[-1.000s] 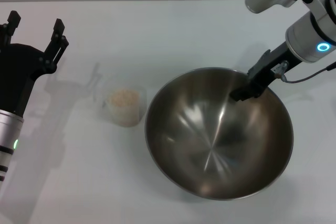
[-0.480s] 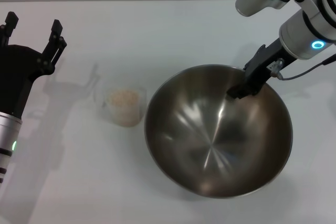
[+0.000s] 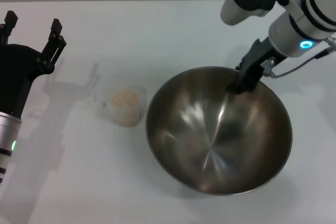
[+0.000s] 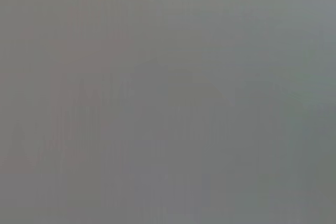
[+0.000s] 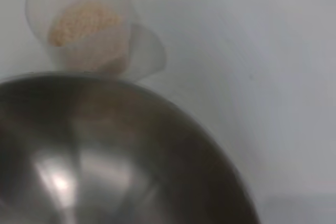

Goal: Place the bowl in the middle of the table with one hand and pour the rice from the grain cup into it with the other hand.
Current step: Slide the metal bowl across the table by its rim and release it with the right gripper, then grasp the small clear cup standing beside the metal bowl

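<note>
Fingers of the left gripper stood apart at 9 o'clock, empty, apparently waiting to take the grain cup, which sat upright on the tabletop holding the rice, just beside the bowl. At 2 o'clock, the right gripper met the bowl's far rim; whether it was clamped there couldn't be made out. Nothing showed in the left wrist view.

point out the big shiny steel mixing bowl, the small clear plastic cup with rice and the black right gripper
big shiny steel mixing bowl (image 3: 210, 145), head view, on its brushed inside wall
small clear plastic cup with rice (image 3: 125, 107), head view, on its side wall below the grains
black right gripper (image 3: 240, 85), head view, at its fingertips on the bowl's far rim
</note>
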### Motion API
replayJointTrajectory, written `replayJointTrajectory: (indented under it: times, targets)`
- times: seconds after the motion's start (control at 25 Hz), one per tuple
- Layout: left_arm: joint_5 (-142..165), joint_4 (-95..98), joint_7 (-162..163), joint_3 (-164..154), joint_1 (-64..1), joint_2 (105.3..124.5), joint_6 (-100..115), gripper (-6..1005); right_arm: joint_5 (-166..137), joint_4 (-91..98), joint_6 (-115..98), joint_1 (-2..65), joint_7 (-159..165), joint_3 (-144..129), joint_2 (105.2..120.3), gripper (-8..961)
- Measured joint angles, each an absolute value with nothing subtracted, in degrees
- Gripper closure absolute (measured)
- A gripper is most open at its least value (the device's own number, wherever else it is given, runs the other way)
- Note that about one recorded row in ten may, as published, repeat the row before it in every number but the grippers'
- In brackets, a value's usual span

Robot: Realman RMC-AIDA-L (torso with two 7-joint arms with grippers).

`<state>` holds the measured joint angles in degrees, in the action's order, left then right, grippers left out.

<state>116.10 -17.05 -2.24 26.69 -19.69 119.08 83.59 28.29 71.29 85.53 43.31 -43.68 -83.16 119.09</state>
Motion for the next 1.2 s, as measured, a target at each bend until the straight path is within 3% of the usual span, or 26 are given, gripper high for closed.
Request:
replayJointTrajectory:
  times: [0.36,0.56,0.92,1.0,1.2]
  targets:
    - [116.1,-17.0,-2.3,26.6,-19.2,119.0,84.0,202,28.8,78.4,84.6,42.3,-43.5,-83.4,119.23,588]
    - [116.1,-17.0,-2.3,26.7,-19.0,119.0,84.2,204,30.1,86.8,77.6,38.4,-43.4,-84.6,119.43,589]
    - [115.8,-16.9,-2.3,27.0,-19.0,119.0,84.4,206,29.5,93.7,42.4,24.1,-43.6,-94.0,119.48,589]
    - [115.8,-17.0,-2.3,27.0,-19.0,119.0,84.5,207,29.4,92.2,26.5,18.9,-43.8,-96.9,119.59,589]
    - [115.7,-16.8,-2.2,27.1,-19.3,118.93,84.8,209,29.3,85.4,2.6,13.4,-43.8,-101.4,119.76,589]
